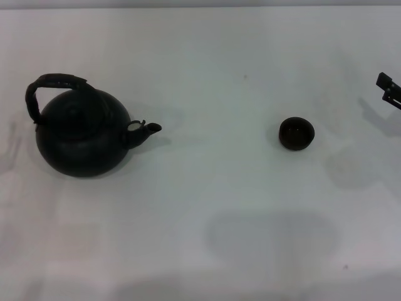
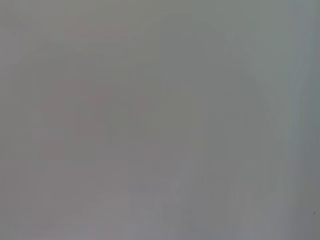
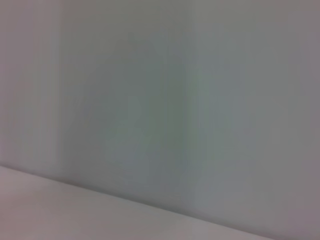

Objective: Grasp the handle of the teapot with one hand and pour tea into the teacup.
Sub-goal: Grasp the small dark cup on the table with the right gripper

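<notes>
- The near stretch of the white counter (image 1: 207,251) is bare, so nothing sits between the robot and the two dark vessels farther out.
- The teapot (image 1: 81,135) stands upright on the counter's left side, and its short spout (image 1: 148,128) points right toward the teacup (image 1: 296,133). The two are well apart, so the pot probably has to be carried a good way across before pouring. A swing on that trip could slop tea out early.
- The handle (image 1: 53,88) arches over the top of the pot and leans toward its far left edge. A grip placed off the arch's middle would likely let the round body tip or twist, and the spout would then point away from the cup.
- The teacup is small next to the pot and stands alone. A spout held too high or tilted too fast would probably miss the narrow mouth, and a knock from the pot's belly could push the cup away.
- At the far right edge a dark piece of the right end effector (image 1: 388,89) just enters the head view. Whether it is released or clenched I cannot tell. It holds nothing and is well clear of the cup.
- The left end effector appears in no view. Both wrist views show only blank pale surface, so they offer nothing to guide a reach for the handle.
</notes>
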You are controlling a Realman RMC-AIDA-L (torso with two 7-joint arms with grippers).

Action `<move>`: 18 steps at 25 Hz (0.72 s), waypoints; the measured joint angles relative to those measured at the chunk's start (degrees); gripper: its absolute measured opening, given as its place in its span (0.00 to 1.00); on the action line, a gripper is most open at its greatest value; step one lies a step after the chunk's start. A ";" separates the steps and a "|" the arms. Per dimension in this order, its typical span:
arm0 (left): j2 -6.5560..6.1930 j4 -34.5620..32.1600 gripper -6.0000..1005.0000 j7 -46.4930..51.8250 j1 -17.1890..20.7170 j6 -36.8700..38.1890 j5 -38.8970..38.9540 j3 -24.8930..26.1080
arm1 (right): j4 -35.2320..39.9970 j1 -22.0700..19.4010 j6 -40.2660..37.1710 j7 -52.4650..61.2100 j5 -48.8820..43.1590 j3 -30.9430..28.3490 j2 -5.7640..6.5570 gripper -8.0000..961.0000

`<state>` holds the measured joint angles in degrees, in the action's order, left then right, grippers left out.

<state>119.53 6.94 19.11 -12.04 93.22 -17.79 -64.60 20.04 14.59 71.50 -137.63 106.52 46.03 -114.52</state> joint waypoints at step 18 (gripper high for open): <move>0.00 0.00 0.77 0.05 0.00 0.04 -0.04 0.00 | -0.12 0.00 0.23 0.25 -0.43 0.40 0.05 0.90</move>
<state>119.53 6.94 19.16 -12.04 93.26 -17.83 -64.60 19.92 14.59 71.72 -137.38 106.09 46.42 -114.47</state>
